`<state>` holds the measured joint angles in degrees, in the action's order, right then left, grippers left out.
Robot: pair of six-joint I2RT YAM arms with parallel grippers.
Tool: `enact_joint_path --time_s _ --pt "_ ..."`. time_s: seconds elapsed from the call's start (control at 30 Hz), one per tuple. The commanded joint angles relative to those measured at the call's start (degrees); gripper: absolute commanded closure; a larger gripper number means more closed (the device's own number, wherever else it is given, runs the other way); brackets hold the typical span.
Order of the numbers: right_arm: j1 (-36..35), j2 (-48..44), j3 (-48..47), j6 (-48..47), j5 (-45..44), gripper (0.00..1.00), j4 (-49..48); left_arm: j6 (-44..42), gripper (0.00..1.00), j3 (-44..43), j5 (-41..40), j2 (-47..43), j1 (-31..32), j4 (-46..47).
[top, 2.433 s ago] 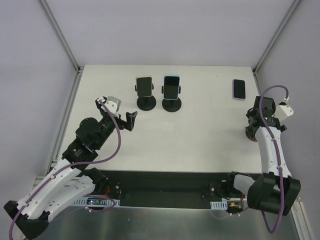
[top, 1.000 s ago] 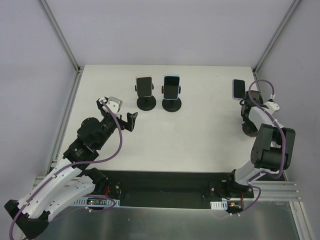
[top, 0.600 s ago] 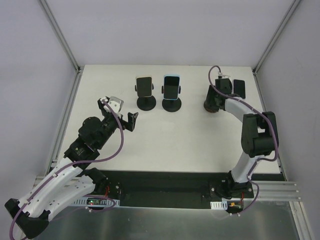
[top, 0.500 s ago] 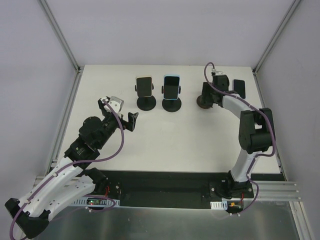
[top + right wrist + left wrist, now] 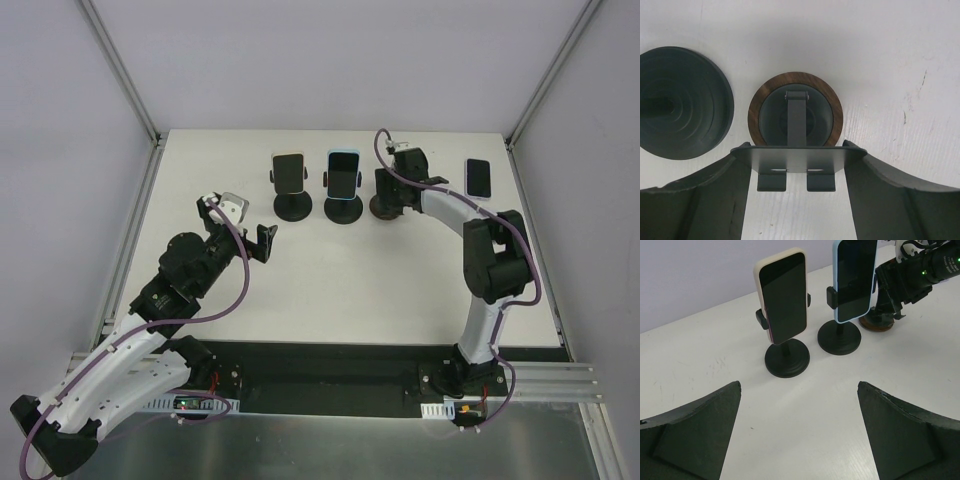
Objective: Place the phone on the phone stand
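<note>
White tabletop (image 5: 330, 290), enclosed by pale lavender walls, carried all items.

1. Right jaws: set partly open and clamped on the phone stand (image 5: 796, 120). The stand's flat cradle plate (image 5: 799, 159) spanned the gap, and each of its side edges met the inner face of a finger (image 5: 705, 200). Below the plate stood the stem and a round base with a wood-grain rim. That base stood just beside the black base (image 5: 675, 102) of the neighbouring stand, with a narrow strip of tabletop between them.

2. Left jaws: fully open and holding nothing. Their dark fingers (image 5: 695, 435) hung over bare tabletop near the left side, facing the row of stands and well apart from them.

3. Phone (image 5: 478, 178): lay flat, screen up, near the far right corner, well apart from the held stand.

4. Other items: a cream phone (image 5: 784, 295) and a blue phone (image 5: 855, 277), each upright in a black stand.

5. Limits of view:
- From above, the right wrist covered most of the held stand.
- In the left wrist view, only part of the wood-grain rim showed behind the blue phone's stand.
- Whether the held stand's base touched the tabletop could not be determined.
- The phone appeared in neither wrist view.
</note>
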<state>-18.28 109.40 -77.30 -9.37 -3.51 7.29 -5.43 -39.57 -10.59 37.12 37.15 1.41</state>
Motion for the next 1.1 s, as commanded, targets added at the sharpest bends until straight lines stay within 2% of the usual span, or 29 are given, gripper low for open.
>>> enact_joint_path --time_s 0.0,0.13,0.17,0.2,0.23,0.3,0.33,0.57,0.67,0.77,0.83,0.9,0.93,0.97,1.07 --pt "-1.7 -1.1 -1.7 2.6 -8.2 0.99 1.7 -0.8 0.01 -0.1 0.9 -0.2 0.3 1.9" --pt "-2.4 -2.7 -0.1 3.8 -9.5 0.99 1.6 -0.8 0.01 -0.1 1.1 -0.4 0.3 2.0" --pt "-2.5 -2.9 0.0 3.6 -9.4 0.96 1.7 -0.6 0.01 -0.1 1.1 -0.4 0.3 1.9" --pt "-2.4 -2.9 0.1 3.5 -9.2 0.88 1.8 -0.7 0.01 -0.1 1.2 -0.5 0.3 1.9" --pt "-2.5 -3.0 0.2 3.0 -8.5 0.57 1.9 -0.6 0.01 -0.1 1.2 -0.6 0.3 1.9" --pt "-2.5 -3.7 0.4 2.5 -6.9 0.28 2.1 -0.6 0.01 -0.1 1.2 -0.5 0.4 1.9" --pt "-2.5 -5.1 1.0 2.4 -6.3 0.02 2.1 -0.7 0.01 -0.1 1.2 -0.4 0.3 1.9" --pt "-1.3 -14.3 3.1 0.9 1.1 0.04 0.5 -0.5 0.01 -0.1 1.4 0.1 0.3 2.0" --pt "1.3 -17.7 3.8 1.2 8.1 0.04 -1.0 -0.5 0.01 -0.2 1.6 0.2 0.3 2.0" --pt "6.1 -18.9 5.1 3.2 9.3 0.04 -2.8 -0.5 0.01 -0.2 1.5 0.3 0.3 2.0" --pt "10.9 -15.7 1.6 4.6 7.8 0.04 -0.3 -0.5 0.01 -0.2 1.6 0.4 0.3 2.0" --pt "16.1 -11.2 -4.5 7.2 5.9 0.04 10.3 -0.5 0.01 -0.2 1.8 0.4 0.3 2.0" --pt "17.8 -6.3 -11.3 7.7 6.1 0.04 13.4 -0.4 0.01 -0.2 1.9 0.4 0.3 2.0" --pt "19.3 -3.6 -14.3 8.1 8.2 0.04 19.0 -0.5 0.01 -0.2 1.8 0.4 0.4 2.0" --pt "24.2 4.3 -23.5 9.0 9.2 0.04 24.1 -0.4 0.01 -0.2 2.0 0.5 0.3 2.0"
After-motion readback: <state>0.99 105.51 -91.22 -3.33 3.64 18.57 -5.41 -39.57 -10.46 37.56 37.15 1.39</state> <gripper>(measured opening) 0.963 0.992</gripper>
